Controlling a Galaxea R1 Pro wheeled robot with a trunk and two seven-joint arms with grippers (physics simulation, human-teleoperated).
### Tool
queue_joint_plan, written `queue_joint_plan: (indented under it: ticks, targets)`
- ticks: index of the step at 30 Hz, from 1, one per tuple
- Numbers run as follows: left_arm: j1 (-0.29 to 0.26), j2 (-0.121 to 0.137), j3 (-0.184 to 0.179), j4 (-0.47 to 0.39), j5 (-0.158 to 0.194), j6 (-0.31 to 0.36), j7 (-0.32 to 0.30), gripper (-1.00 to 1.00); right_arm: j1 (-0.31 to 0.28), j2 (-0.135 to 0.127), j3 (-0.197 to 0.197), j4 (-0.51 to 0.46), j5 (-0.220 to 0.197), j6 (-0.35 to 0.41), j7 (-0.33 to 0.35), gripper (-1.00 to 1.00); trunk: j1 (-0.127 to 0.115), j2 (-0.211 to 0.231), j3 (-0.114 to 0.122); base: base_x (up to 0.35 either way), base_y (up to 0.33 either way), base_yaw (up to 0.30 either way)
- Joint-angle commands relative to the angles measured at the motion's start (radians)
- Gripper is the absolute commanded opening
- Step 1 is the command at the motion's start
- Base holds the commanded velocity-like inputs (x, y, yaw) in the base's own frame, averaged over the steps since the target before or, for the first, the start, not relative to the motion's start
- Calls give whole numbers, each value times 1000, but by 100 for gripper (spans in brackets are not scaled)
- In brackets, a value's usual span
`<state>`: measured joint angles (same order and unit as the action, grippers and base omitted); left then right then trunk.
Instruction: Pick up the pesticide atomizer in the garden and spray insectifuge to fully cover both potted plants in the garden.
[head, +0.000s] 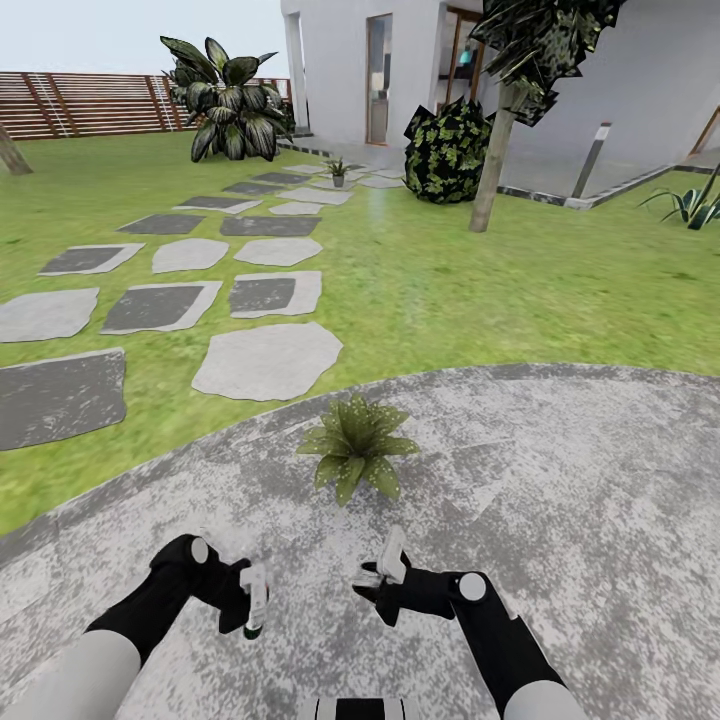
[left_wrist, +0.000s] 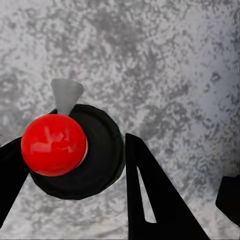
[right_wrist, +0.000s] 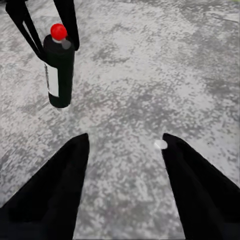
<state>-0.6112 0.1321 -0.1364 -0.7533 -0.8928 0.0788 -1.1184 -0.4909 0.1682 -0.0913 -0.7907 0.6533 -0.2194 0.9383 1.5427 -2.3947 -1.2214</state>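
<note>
Both arms run from pale grey-white upper segments into glossy black forearms, each carrying a round white cap at the wrist joint. The left gripper (head: 254, 601) has slim black fingers on a black base; the right gripper (head: 388, 565) is built the same. Seen close from the wrist cameras, the fingers (right_wrist: 52, 190) are flat, matte black tapering wedges, one with a narrow slot cut through it.

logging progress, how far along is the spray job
Done: the pesticide atomizer is held off the paving in the left end effector. In hand: it faces the right gripper. Left: no spray is visible, and the far potted plant waits down the path.
</note>
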Motion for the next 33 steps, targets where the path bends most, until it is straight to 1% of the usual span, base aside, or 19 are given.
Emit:
queue_joint_plan:
  ticks: [1,3,5,7,8,9,11,12,13,14,15,16,17,18,19,20,23,25,33]
  targets:
    - [10,30,-3,-2,3,9,0,-100,0,0,-7,0,9,-6,5,100,0,0,-1,0,0,0]
    - [18,61,-2,-2,3,12,21,-100,0,-1,-9,0,11,-7,2,100,0,0,-1,0,0,0]
    - [21,76,19,-2,12,17,80,-100,0,-2,-12,5,14,-8,-2,100,0,0,-1,0,0,0]
    - [23,73,112,3,28,18,196,-100,0,-10,-23,8,14,-9,-11,100,0,0,-1,0,0,0]
    - [26,65,184,24,51,16,274,-100,0,-31,-48,13,13,-10,-36,100,0,0,-1,0,0,0]
    - [29,58,234,52,75,14,324,-100,0,-50,-76,22,12,-10,-64,100,0,0,-1,0,0,0]
    - [34,46,382,156,180,8,479,-100,2,-87,-190,92,11,-12,-178,100,0,0,-1,0,0,0]
    - [35,44,421,191,214,5,539,-100,2,-98,-241,128,11,-12,-226,100,0,0,-1,0,0,0]
    - [37,44,470,239,263,-10,638,-100,3,-120,-329,186,11,-15,-302,100,0,0,-1,0,0,0]
    - [44,44,510,282,308,-52,739,-100,3,-142,-419,246,11,-25,-376,100,0,0,-1,0,0,0]
    - [56,43,530,306,336,-93,804,-100,3,-157,-473,285,11,-40,-421,100,0,0,-1,0,0,0]
    - [74,42,545,329,364,-147,875,-100,3,-173,-525,326,11,-69,-466,100,0,0,-1,0,0,0]
    - [100,40,558,359,404,-223,975,-100,4,-196,-591,385,11,-127,-533,100,0,0,-1,0,0,0]
    - [114,36,563,381,429,-262,1031,-100,4,-206,-622,418,11,-164,-577,100,0,0,-1,0,0,0]
    - [130,31,567,420,465,-307,1098,-100,12,-215,-652,463,12,-219,-646,100,0,0,-1,0,0,0]
    - [142,28,570,461,499,-350,1148,-100,32,-221,-667,495,12,-274,-721,100,0,0,-1,0,0,0]
    - [161,22,569,535,542,-466,1195,-100,81,-225,-679,526,13,-383,-876,100,0,0,-1,0,0,0]
    - [166,21,569,560,551,-508,1203,-100,91,-225,-681,533,14,-409,-914,100,0,0,-1,0,0,0]
    - [186,25,571,574,556,-534,1208,-100,97,-223,-682,541,14,-422,-931,100,0,0,-1,0,0,0]
